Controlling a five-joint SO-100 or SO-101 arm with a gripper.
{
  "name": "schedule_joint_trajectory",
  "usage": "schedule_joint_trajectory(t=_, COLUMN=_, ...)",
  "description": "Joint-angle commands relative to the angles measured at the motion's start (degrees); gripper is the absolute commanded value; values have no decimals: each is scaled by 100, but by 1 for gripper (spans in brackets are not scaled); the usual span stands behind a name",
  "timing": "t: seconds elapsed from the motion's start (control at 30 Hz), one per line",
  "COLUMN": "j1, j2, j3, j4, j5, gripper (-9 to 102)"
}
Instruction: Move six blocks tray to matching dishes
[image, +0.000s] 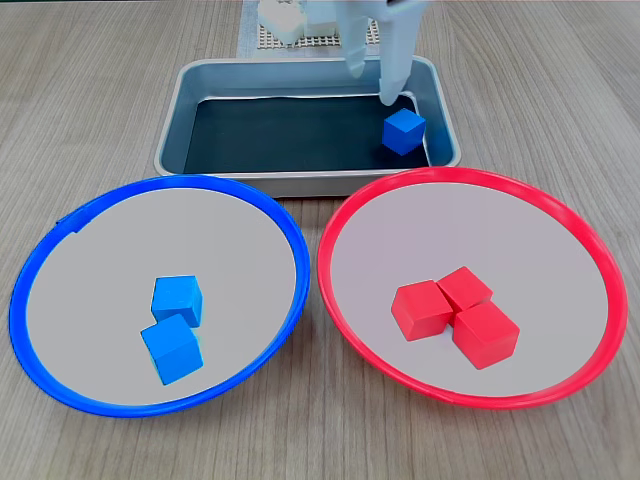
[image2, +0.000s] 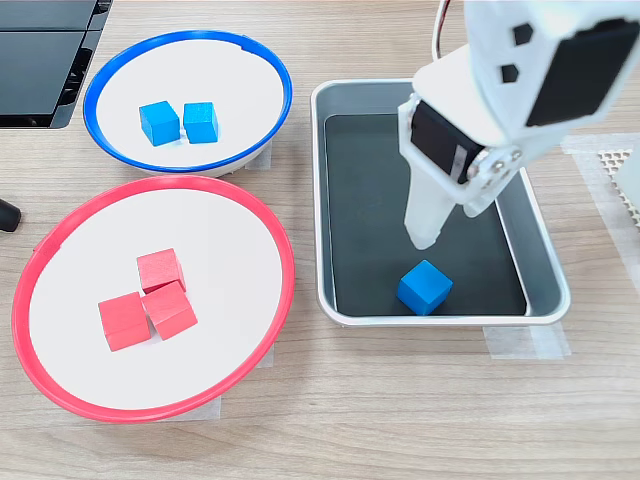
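Note:
The silver tray (image: 300, 183) (image2: 322, 200) holds one blue block (image: 404, 131) (image2: 424, 287) near a corner of its black bottom. My white gripper (image: 373, 80) (image2: 428, 232) hangs open just above and behind that block, touching nothing, with a fingertip (image: 391, 93) close to the cube's top. Two blue blocks (image: 176, 322) (image2: 180, 122) lie side by side in the blue-rimmed dish (image: 150, 225) (image2: 235, 80). Three red blocks (image: 455, 312) (image2: 147, 300) sit clustered in the red-rimmed dish (image: 480, 215) (image2: 225, 250).
A white mesh mat (image: 262, 40) (image2: 622, 160) lies under the arm's base behind the tray. A black device (image2: 40, 60) sits at the upper left corner of one fixed view. Tape strips (image2: 525, 342) hold the tray on the wooden table.

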Motion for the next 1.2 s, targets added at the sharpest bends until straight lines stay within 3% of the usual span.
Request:
schedule_joint_trajectory(t=0.0, j1=-132, j2=-62, j3=-123, j4=-325, j5=176, gripper=21)
schedule_joint_trajectory(t=0.53, j1=-475, j2=-976, j3=-149, j4=-756, j5=114, gripper=19)
schedule_joint_trajectory(t=0.87, j1=-404, j2=-1037, j3=18, j4=-668, j5=-343, gripper=0)
schedule_joint_trajectory(t=1.03, j1=378, j2=-132, j3=-123, j4=501, j5=-1336, gripper=0)
schedule_joint_trajectory(t=1.17, j1=1529, j2=562, j3=-879, j4=519, j5=-1521, gripper=0)
